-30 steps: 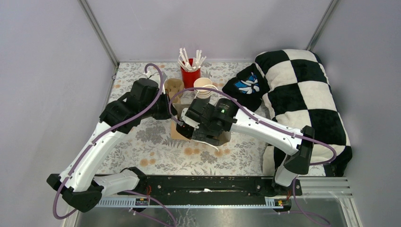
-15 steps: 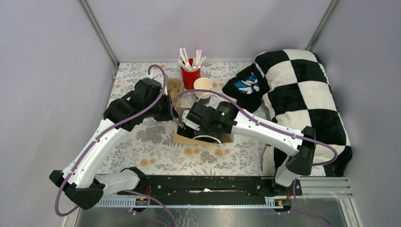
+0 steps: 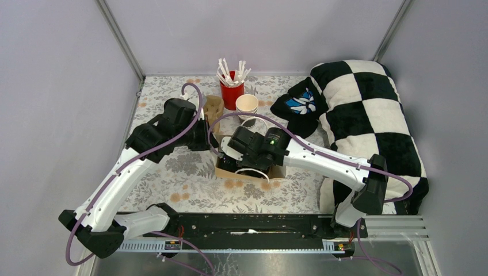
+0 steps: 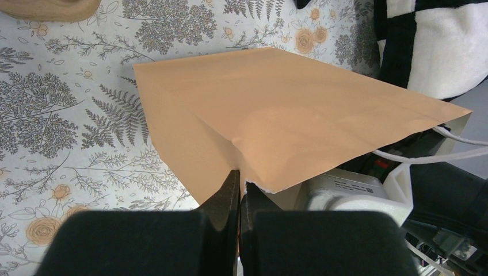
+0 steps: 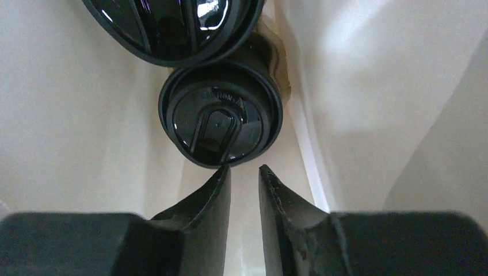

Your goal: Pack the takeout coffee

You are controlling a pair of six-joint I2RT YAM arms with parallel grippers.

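Takeout coffee cup (image 5: 221,123) sits inside the paper bag (image 4: 288,109), black lid facing the right gripper (image 5: 243,172), whose jaws are slightly spread and hold nothing. The second cup (image 5: 172,23) sits just beyond it, and their lids overlap in the wrist view. The left gripper (image 4: 240,190) has its jaws pressed together on the bag's rim. The bag is mid-way across the floral surface (image 4: 57,115).

On the floral tabletop (image 3: 172,178), a red cup (image 3: 232,93) of white sticks (image 3: 229,72) stands at the far edge. A stack of cream cups (image 3: 247,105) is just beside it. A brown paper bag (image 4: 299,109) sits nearer, and a checkered cushion (image 3: 368,115) lies at the right.
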